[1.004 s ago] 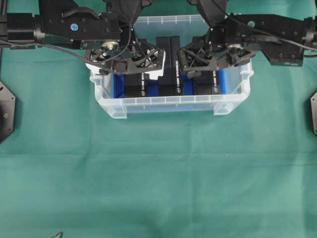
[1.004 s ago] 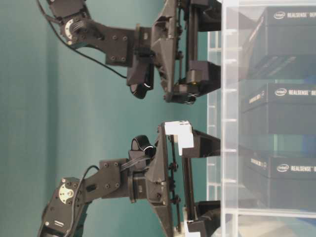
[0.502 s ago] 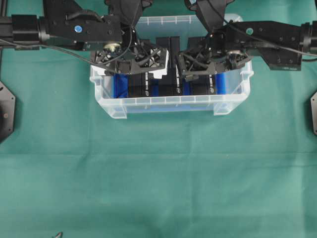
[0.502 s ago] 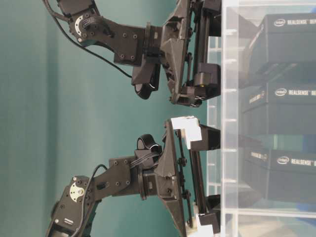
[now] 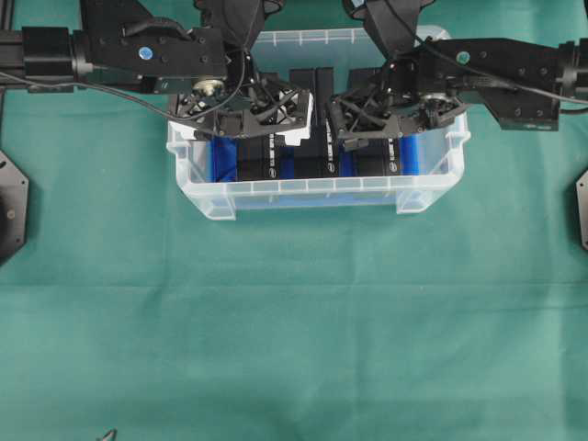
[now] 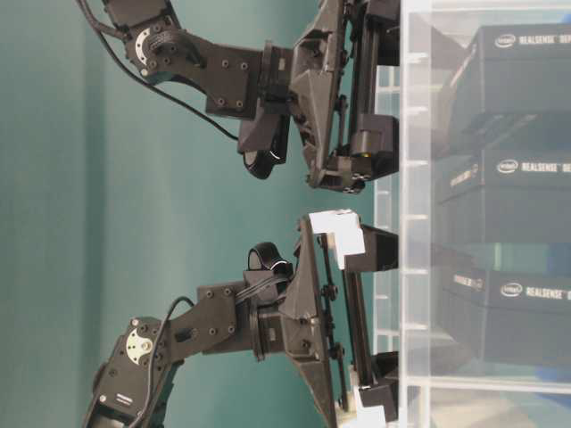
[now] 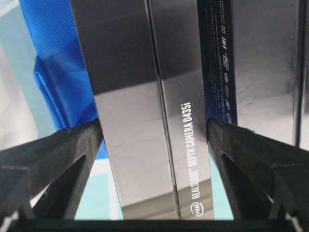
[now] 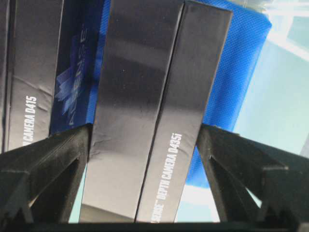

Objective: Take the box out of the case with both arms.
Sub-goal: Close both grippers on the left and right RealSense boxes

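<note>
Between the jaws of the left gripper (image 7: 154, 145), in the left wrist view, stands a black box (image 7: 145, 121) on edge, its printed spine toward the camera. Both fingers (image 7: 63, 159) flank its sides, spread wide, and whether they touch it I cannot tell. Another dark box (image 7: 265, 67) sits just beyond the right finger, and the blue sheet (image 7: 53, 58) shows past the left one.

Right wrist view: the right gripper (image 8: 142, 159) straddles a second box (image 8: 149, 111) the same way, jaws released, a neighbouring box (image 8: 34, 72) close outside the left finger.

From overhead, both grippers hang low in the case (image 5: 317, 193), each over one end box, with a third box (image 5: 312, 138) between them.

At table level the boxes stand side by side behind the clear wall (image 6: 419, 223).

I judge them light, stiff cardboard with a smooth, slippery finish; the broad faces are the place to squeeze, gently, to avoid denting. Tight neighbours and the case walls crowd the fingers.
</note>
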{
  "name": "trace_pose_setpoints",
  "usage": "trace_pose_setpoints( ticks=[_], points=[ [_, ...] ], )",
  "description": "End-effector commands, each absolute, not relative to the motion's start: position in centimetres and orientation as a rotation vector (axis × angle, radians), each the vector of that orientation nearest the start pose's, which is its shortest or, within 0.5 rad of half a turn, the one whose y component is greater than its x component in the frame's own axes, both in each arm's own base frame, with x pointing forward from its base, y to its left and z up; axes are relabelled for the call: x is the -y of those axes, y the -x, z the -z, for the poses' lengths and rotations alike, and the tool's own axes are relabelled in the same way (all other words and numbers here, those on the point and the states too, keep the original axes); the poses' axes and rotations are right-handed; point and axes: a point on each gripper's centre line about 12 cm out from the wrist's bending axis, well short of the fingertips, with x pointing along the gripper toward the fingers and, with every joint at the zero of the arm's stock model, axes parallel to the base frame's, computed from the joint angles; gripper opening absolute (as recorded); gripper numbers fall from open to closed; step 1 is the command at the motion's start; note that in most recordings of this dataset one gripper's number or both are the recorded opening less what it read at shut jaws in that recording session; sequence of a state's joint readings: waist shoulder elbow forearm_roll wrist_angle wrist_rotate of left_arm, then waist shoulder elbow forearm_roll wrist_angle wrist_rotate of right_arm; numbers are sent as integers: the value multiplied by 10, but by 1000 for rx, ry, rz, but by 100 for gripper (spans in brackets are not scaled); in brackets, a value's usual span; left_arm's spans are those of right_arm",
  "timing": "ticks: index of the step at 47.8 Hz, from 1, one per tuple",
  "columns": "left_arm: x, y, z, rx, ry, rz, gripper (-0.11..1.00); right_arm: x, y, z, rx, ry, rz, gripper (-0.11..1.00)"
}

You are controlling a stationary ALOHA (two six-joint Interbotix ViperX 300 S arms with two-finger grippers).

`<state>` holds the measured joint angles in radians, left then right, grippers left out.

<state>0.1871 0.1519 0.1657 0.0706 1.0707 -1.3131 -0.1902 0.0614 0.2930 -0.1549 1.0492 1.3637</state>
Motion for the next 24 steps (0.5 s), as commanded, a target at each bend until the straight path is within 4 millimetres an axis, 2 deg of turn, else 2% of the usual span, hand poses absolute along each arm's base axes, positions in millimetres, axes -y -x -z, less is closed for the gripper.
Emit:
trace_pose_setpoints(
  ticks=[1,5,7,12,13,24],
  points=[
    [-81,-401,-209,-1063,1129,-1058,91,88,-367,-205,-1027,-1092,1131,94],
    [-79,-402,-209,-1067,1127,-1055,90,87,-366,-205,-1035,-1089,1136,93],
    [-78,-402,-210,-1066,1131,-1053,85,88,-364,-205,-1042,-1088,1146,90],
    [-77,-403,-212,-1054,1135,-1041,65,88,-362,-205,-1050,-1092,1172,69],
    [-77,-404,-213,-1050,1138,-1037,64,87,-361,-204,-1050,-1092,1176,66],
    [-78,-405,-216,-1033,1143,-1027,64,87,-363,-206,-1038,-1100,1175,67]
  ],
)
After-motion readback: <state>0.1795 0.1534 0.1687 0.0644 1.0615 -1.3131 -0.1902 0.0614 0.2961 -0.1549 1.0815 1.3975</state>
